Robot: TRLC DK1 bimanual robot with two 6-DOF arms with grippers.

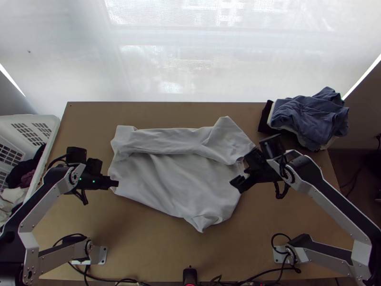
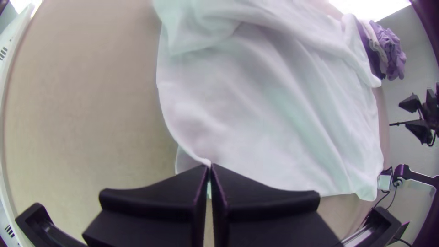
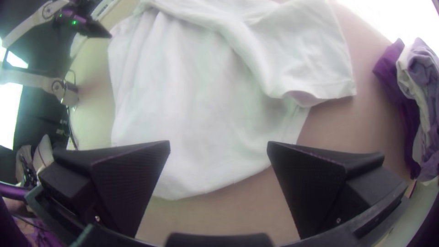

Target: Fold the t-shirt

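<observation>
The white fabric t-shirt (image 1: pixel 176 178), perhaps turned over once along its far side, still needs its main folds between the flat-fingered black left gripper (image 2: pixel 210 170), pinching its edge, and the matching black right gripper (image 3: pixel 218 142), fingers apart.

"Place type?"
"Lab-like robot workstation. Metal arm mounts (image 1: pixel 102 255) on a wooden table (image 1: pixel 147 238), cables (image 1: pixel 107 280) along its near edge. Home or office room, can't tell."
"Other cues?"
"Laundry basket (image 1: pixel 55 126) at left, clothes pile (image 1: pixel 309 117) at right, daylight through a translucent white screen (image 1: pixel 162 62). Next."
</observation>
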